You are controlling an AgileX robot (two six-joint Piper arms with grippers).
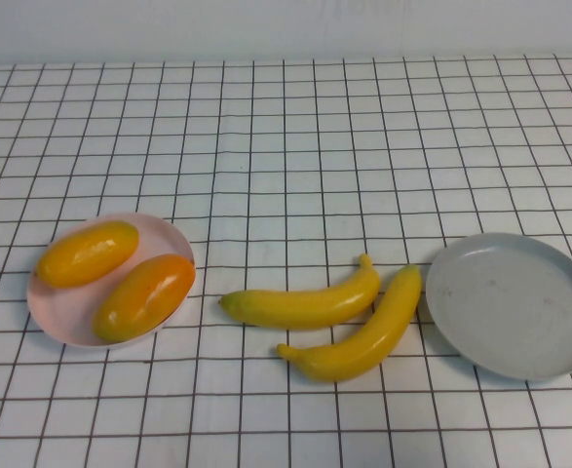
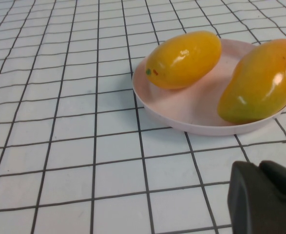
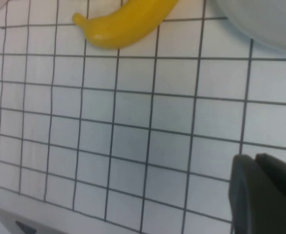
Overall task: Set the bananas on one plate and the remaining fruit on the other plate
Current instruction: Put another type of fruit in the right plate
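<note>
- The table (image 1: pixel 286 136) is covered by a white cloth with a black grid, and it runs back to a pale wall at the far edge
- The pale pink plate (image 1: pixel 173 239) sits on the robot's left side of the table, near the front
- Both mango-like fruits lie on the pink plate: the yellow-orange fruit (image 1: pixel 88 253) toward the far left of it, the deeper orange fruit (image 1: pixel 144 295) beside it toward the near right, the two close together
- The grey plate (image 1: pixel 513 304) sits on the robot's right side, with nothing on it
- The two bananas lie on the cloth between the plates, nearer the grey one: the far banana (image 1: pixel 305 302) points its stem up toward the right, and the near banana (image 1: pixel 359 336) lies slanted with its upper end just beside the grey plate's rim
- The bananas touch or nearly touch where they come closest, toward the right; which, I cannot tell
- Nothing lies between the bananas and the grey plate
- The left gripper (image 2: pixel 264 197) is clenched shut on nothing, low over the cloth just in front of the pink plate
- The right gripper (image 3: pixel 262 192) is also closed and empty, above bare cloth near the front edge, with the near banana's tip and the grey plate's rim ahead of it
</note>
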